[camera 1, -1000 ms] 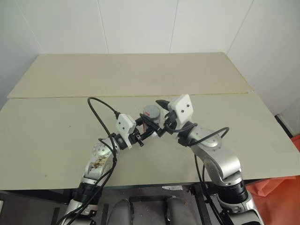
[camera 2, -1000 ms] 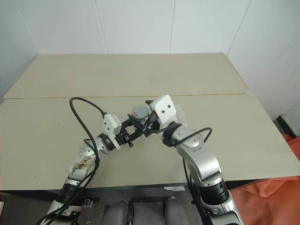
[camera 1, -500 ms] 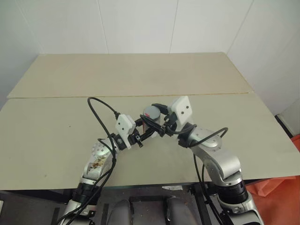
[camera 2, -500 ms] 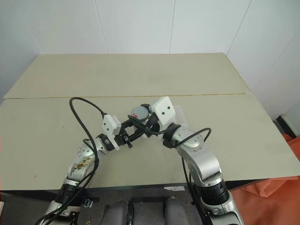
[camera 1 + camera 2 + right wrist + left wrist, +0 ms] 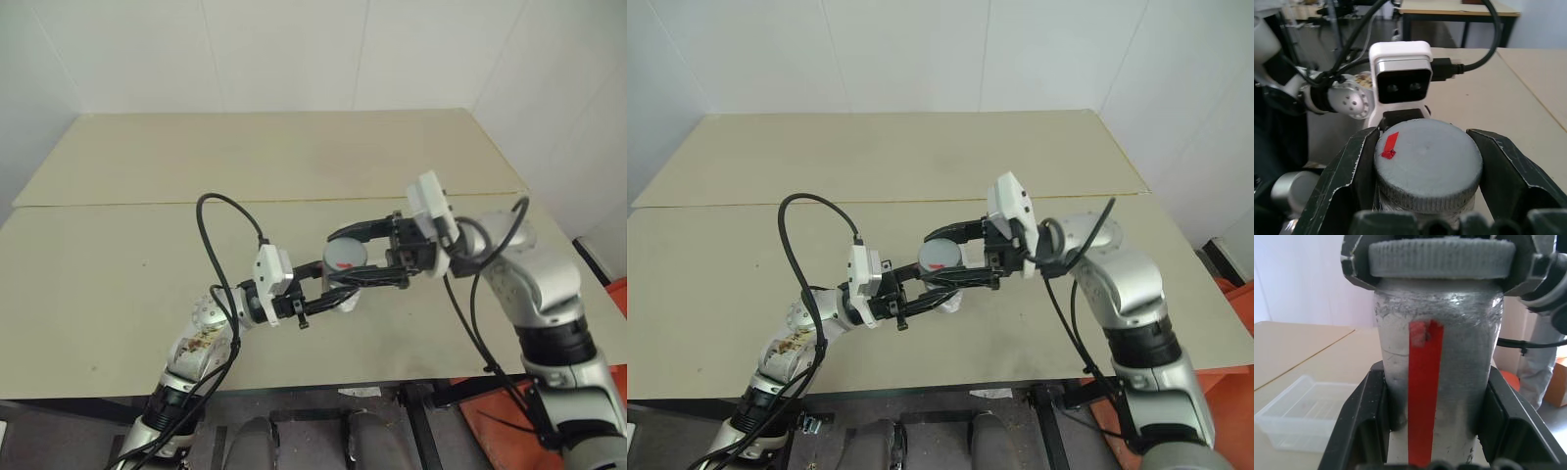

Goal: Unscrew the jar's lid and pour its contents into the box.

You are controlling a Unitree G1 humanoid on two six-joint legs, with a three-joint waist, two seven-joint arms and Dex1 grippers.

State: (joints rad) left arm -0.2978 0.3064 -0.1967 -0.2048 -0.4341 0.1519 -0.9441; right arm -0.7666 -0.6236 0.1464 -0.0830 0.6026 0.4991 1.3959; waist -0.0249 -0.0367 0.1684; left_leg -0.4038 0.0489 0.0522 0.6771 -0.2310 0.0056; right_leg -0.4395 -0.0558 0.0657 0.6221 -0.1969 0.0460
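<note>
Near the centre of the head views, above the table (image 5: 118, 284), the left hand (image 5: 328, 289) is clamping the body of the jar (image 5: 1437, 382), its two black fingers (image 5: 1359, 421) pressing the jar's sides; the jar is standing upright in that grip, a red strip running down its cloudy wall; the right hand (image 5: 358, 257) is reaching in from the right of the frame and is closing its fingers (image 5: 1347, 181) on the grey ribbed lid (image 5: 1427, 169), which is sitting on the jar's mouth and bearing a small red mark; the box (image 5: 1308, 411) is lying on the table in the lower left of the left wrist view, apart from the jar; the contents are hidden behind the frosted wall
</note>
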